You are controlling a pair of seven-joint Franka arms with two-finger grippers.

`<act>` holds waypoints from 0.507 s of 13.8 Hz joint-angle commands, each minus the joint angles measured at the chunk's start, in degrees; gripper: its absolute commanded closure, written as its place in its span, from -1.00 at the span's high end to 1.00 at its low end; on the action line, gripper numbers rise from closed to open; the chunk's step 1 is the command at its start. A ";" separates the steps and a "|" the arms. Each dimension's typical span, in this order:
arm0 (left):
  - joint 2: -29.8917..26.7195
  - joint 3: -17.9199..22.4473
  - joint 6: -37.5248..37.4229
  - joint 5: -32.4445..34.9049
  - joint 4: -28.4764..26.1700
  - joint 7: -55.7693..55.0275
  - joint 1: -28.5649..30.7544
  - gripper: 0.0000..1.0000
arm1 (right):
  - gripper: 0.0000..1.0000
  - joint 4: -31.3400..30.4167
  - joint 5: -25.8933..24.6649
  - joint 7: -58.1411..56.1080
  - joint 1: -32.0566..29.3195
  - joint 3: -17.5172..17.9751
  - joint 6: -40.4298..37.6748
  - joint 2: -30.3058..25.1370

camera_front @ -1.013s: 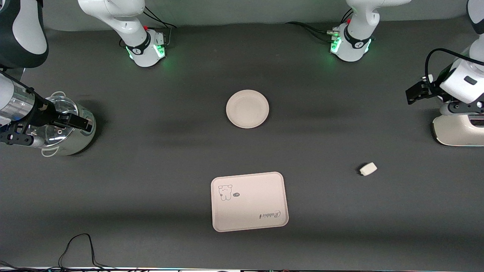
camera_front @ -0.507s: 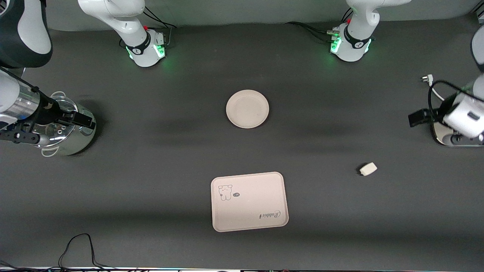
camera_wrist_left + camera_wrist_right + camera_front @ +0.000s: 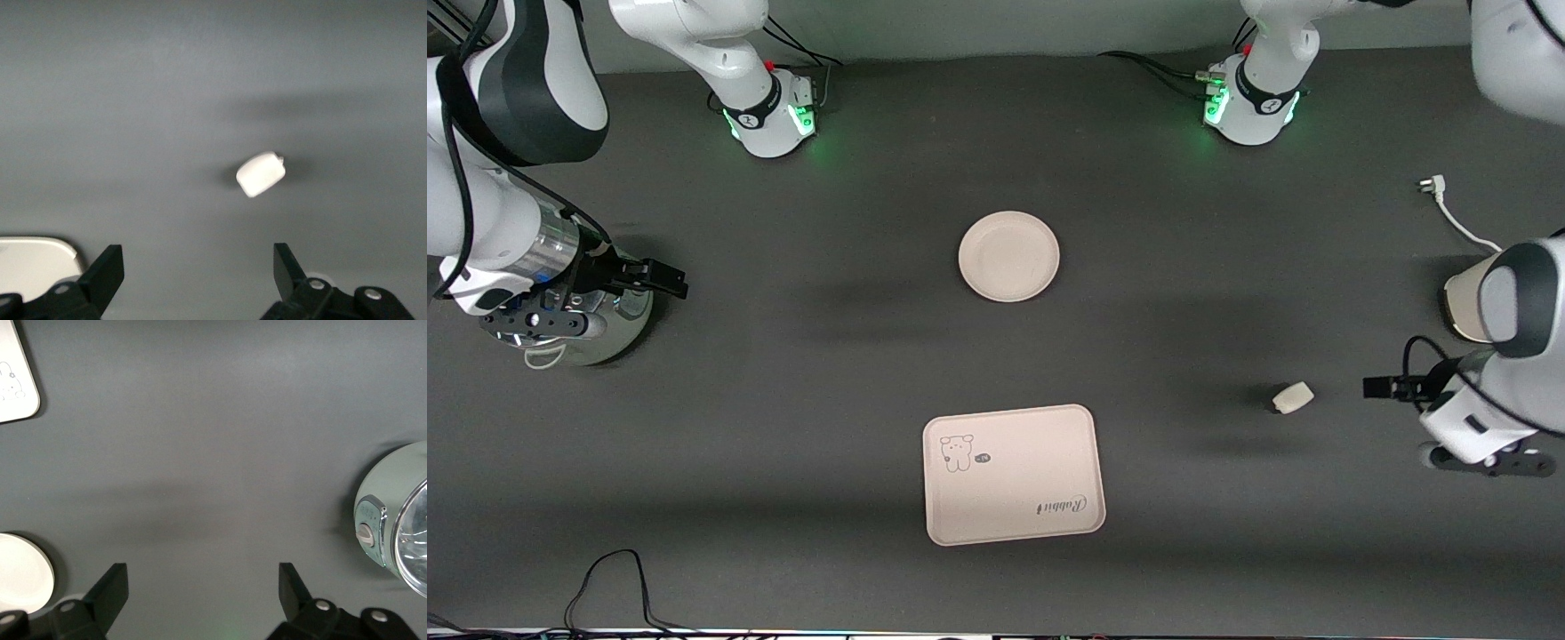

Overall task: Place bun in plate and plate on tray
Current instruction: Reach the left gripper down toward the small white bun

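Note:
The bun (image 3: pixel 1293 397) lies on the dark table toward the left arm's end, and it also shows in the left wrist view (image 3: pixel 261 174). The plate (image 3: pixel 1009 256) sits empty at mid-table. The tray (image 3: pixel 1014 474) lies nearer the front camera than the plate, also empty. My left gripper (image 3: pixel 1376 388) is open and empty, still high over the table, away from the bun on the side of the left arm's end; its jaws (image 3: pixel 198 270) stand wide apart. My right gripper (image 3: pixel 665 277) is open and empty (image 3: pixel 203 590) over the edge of a pale green pot.
A pale green pot with a glass lid (image 3: pixel 578 324) stands at the right arm's end, also in the right wrist view (image 3: pixel 395 520). A cream appliance (image 3: pixel 1463 307) and a white plug cable (image 3: pixel 1440 200) lie at the left arm's end. A black cable (image 3: pixel 614 578) loops by the front edge.
My left gripper has come down from over the cream appliance toward the bun. My right gripper has shifted a little toward mid-table over the pot. Bun, plate and tray have not moved.

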 commanded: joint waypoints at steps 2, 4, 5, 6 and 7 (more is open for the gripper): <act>2.87 -0.45 9.01 0.43 -5.24 0.32 -1.14 1.00 | 1.00 -0.06 0.32 0.99 0.32 -0.09 -0.05 -0.96; 2.87 -0.45 14.55 -2.02 -10.52 0.14 -1.49 1.00 | 1.00 -0.14 0.24 0.56 0.23 -0.09 -0.05 -0.87; 2.78 -0.45 17.01 -3.07 -13.24 0.14 -1.41 1.00 | 1.00 -0.06 0.15 0.12 0.14 -0.18 0.04 -0.79; 2.69 -0.45 19.21 -3.52 -15.62 0.14 -1.49 1.00 | 1.00 0.03 0.15 0.11 -0.03 -0.18 -0.05 -0.96; 2.61 -0.45 21.32 -3.61 -17.73 0.14 -1.49 1.00 | 1.00 -0.06 0.15 0.20 -0.12 -0.27 -0.14 -1.05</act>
